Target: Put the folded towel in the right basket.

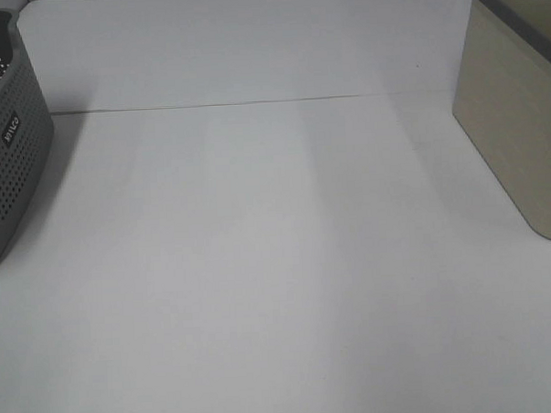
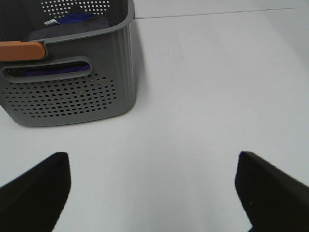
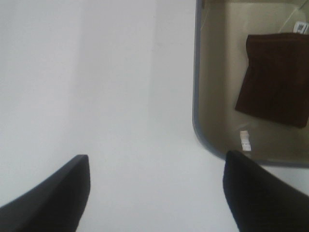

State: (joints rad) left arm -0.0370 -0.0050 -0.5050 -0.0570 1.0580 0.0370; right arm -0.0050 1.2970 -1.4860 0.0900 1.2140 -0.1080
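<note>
A folded dark brown towel lies flat on the floor of the beige right basket, seen from above in the right wrist view. That basket stands at the right edge of the exterior high view. My right gripper is open and empty, above the table just beside the basket's corner. My left gripper is open and empty, over the table in front of the grey perforated left basket. Neither arm shows in the exterior high view.
The grey left basket sits at the left edge and holds purple-blue cloth; it has an orange handle piece. A white table spans between the baskets. A small white tag lies in the beige basket.
</note>
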